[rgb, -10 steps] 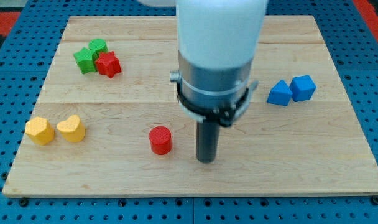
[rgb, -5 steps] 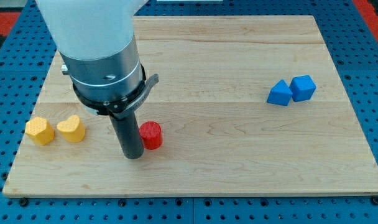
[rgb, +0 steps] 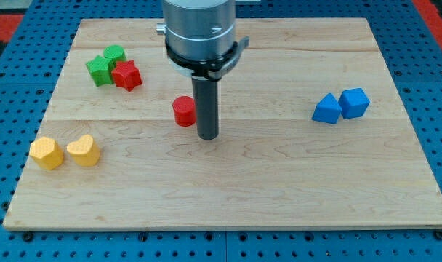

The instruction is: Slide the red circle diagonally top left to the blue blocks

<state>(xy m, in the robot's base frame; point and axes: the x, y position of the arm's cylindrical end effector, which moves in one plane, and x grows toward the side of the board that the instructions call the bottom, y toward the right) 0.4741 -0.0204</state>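
Red circle lying left of centre on the wooden board, upper half, touching or just beside the rod at its left side. My tip planted at the circle's right and slightly toward the view's bottom. No fingers on this rig, only a plain rod, so nothing to open, close or clamp.

Blue blocks well apart at the view's right: a blue triangular block touching a blue cube.

Likely trouble: tip on the wrong side. Any push from here sending the circle toward the view's left, away from the blue pair and toward the cluster of red star and two green blocks at the upper left. Contact off the circle's middle, letting the round shape roll off the rod and slip aside. Yellow blocks at lower left, probably out of harm's way.
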